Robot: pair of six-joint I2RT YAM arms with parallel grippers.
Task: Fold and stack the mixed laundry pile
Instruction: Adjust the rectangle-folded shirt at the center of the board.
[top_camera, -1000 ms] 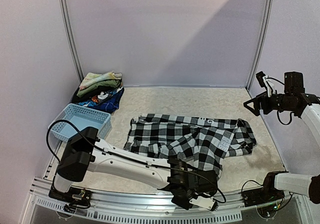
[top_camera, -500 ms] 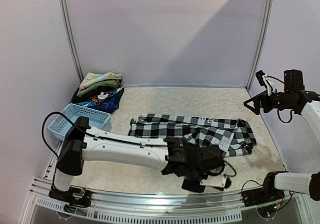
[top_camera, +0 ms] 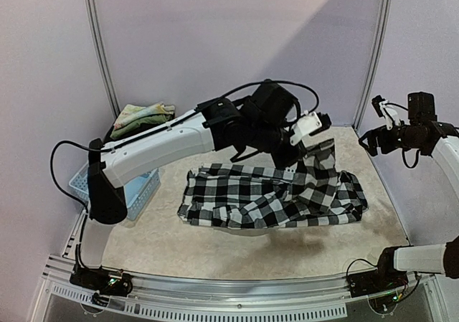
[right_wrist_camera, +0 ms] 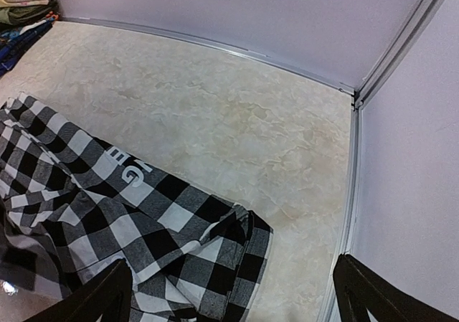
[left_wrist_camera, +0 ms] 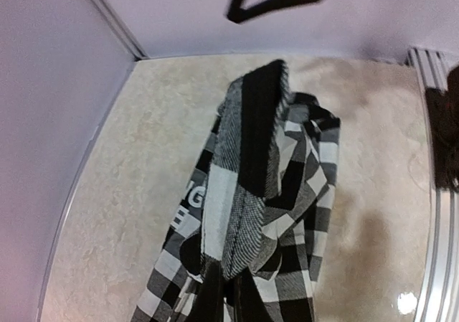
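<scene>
The black-and-white checked shirt (top_camera: 258,200) lies spread across the middle of the table. One part of it (top_camera: 320,166) is pulled up off the table by my left gripper (top_camera: 307,144), which is shut on the cloth. In the left wrist view the shirt (left_wrist_camera: 251,171) hangs bunched from the gripper (left_wrist_camera: 233,282). The rest of the laundry pile (top_camera: 143,117) sits folded in the far left corner, also visible as the pile (right_wrist_camera: 21,6) in the right wrist view. My right gripper (top_camera: 376,135) hovers open, high at the right, above the shirt's right end (right_wrist_camera: 215,257).
A light blue basket (top_camera: 140,186) stands at the left, partly behind my left arm (top_camera: 158,150). Metal rails run along the table's near edge (top_camera: 237,293). Walls close the table at the back and on both sides.
My left gripper has shut on the shirt's near edge and swung up and away from the table's front, lifting that part of the shirt toward the back right. The right arm has barely moved.
</scene>
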